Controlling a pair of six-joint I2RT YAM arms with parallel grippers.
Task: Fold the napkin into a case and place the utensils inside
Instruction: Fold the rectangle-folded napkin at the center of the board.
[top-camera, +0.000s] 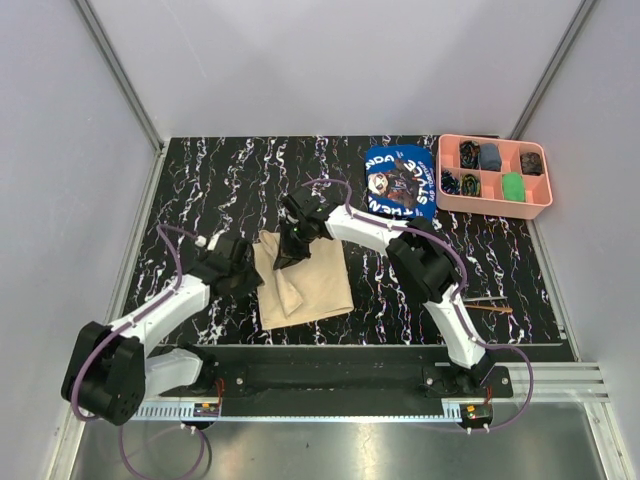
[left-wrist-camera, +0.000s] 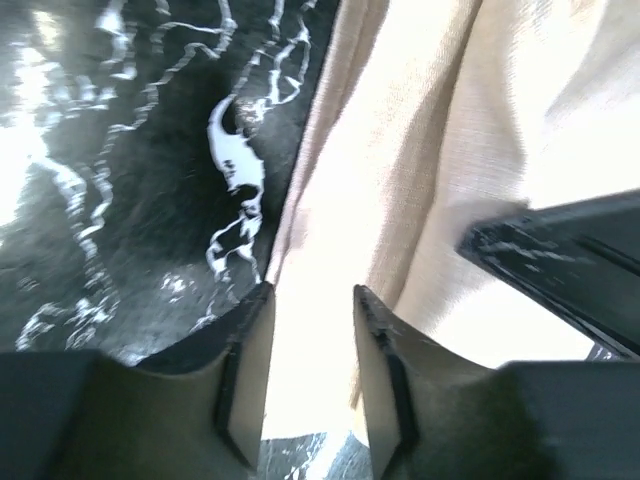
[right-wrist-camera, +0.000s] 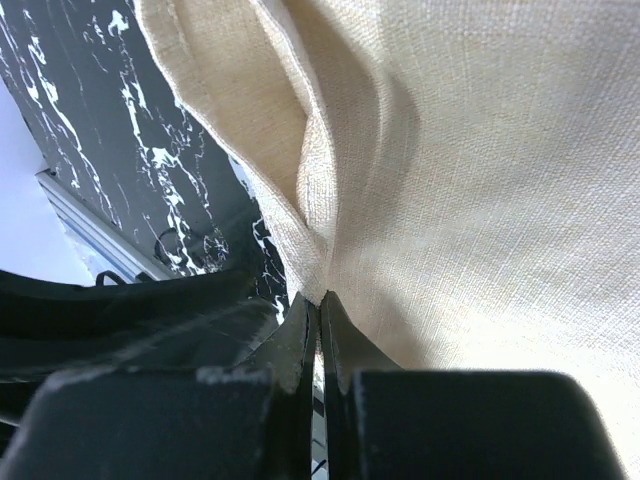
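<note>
Cloth first: the napkin (top-camera: 310, 285) lies on the black marbled table (top-camera: 220, 180), between the two arms and near the front edge. It is partly folded, with a loose flap doubled over along its left side, and is not yet a narrow packet.

The right pincer (top-camera: 288, 258) reaches in over the napkin's upper left part. In the right wrist view its jaws are pressed together at (right-wrist-camera: 320, 315) and pinch a fold of the napkin (right-wrist-camera: 480, 180). The fabric gathers into a crease that runs straight down into the tips.

The left pincer (top-camera: 252, 272) sits at the napkin's left edge. In the left wrist view its jaws stand moderately apart at (left-wrist-camera: 305, 365). The edge of the napkin (left-wrist-camera: 440, 130) shows in the gap between the fingers (left-wrist-camera: 250, 350), but they do not squeeze it. A dark bar crosses the right of that view over the cloth; I cannot tell for certain what it is.

A blue cloth (top-camera: 400, 180) with printed figures lies at the back right of the table, well apart from the napkin. Just right of it stands a pink tray (top-camera: 495, 205) with small items in its compartments. Two thin sticks (top-camera: 492, 306) lie on the table beside the right arm.
</note>
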